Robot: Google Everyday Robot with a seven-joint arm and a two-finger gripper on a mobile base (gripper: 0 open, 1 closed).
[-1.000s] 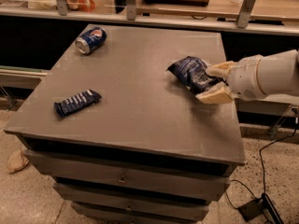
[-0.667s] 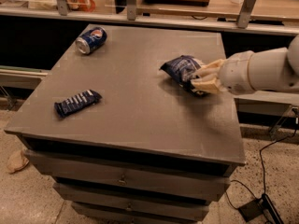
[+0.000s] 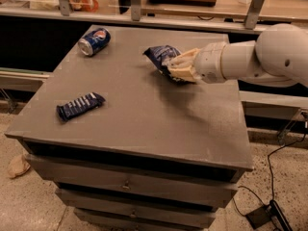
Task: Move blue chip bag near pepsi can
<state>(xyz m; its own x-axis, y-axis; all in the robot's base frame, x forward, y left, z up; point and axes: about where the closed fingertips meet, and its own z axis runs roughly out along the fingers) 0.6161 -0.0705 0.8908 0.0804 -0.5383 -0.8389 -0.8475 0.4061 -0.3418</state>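
Grey tabletop (image 3: 144, 129) carries three blue items, one of each kind. Farthest left, near the front edge, lies one flat striped bar wrapper (image 3: 80, 106). Behind it, at the back left corner, one pepsi can (image 3: 94, 41) lies on its side. Well apart to its right is one blue chip bag (image 3: 161, 57), toward the back middle. The single gripper (image 3: 174, 67) is clenched on the bag's right end, and one white arm (image 3: 250, 59) reaches in from the right.

The hand (image 3: 174, 67), above the table (image 3: 144, 124), hides the right end of the blue chip bag (image 3: 160, 55).
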